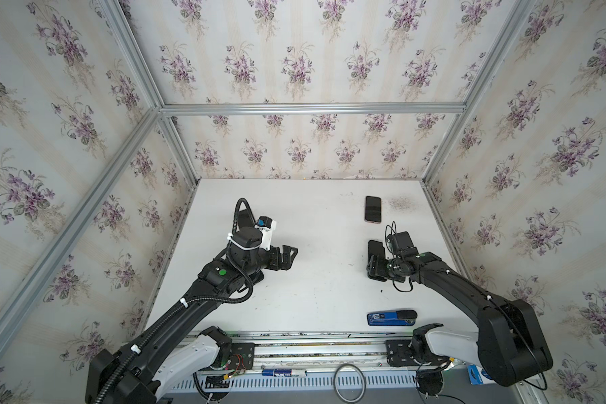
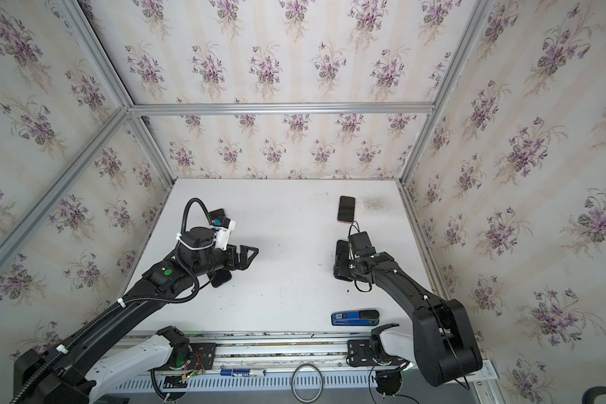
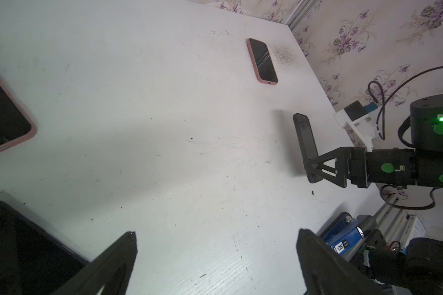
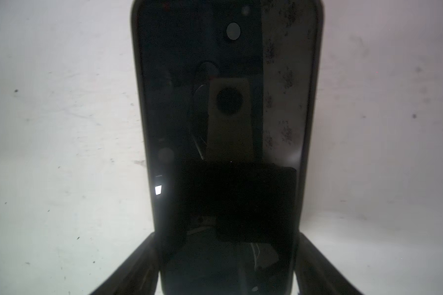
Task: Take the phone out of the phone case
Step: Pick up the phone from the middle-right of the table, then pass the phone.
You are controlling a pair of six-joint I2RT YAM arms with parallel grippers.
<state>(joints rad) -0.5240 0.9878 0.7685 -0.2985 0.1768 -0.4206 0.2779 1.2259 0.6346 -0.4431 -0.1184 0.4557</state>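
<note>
Phone (image 4: 223, 143), a glossy black slab with rounded corners, is held tilted up over the right side of the white surface (image 1: 312, 217). The right end effector (image 4: 228, 237) clamps it by its long edges. Whether it wears a case, I cannot tell. Left end effector (image 3: 216, 232) hangs with fingers wide apart over the scuffed, matte mid-left area, and open room lies between the two. A pink-rimmed phone (image 1: 373, 208) lies flat near the far right corner, beside a grey speckled smudge (image 1: 399, 203). A blue and black object (image 1: 392, 317) lies along the near edge.
</note>
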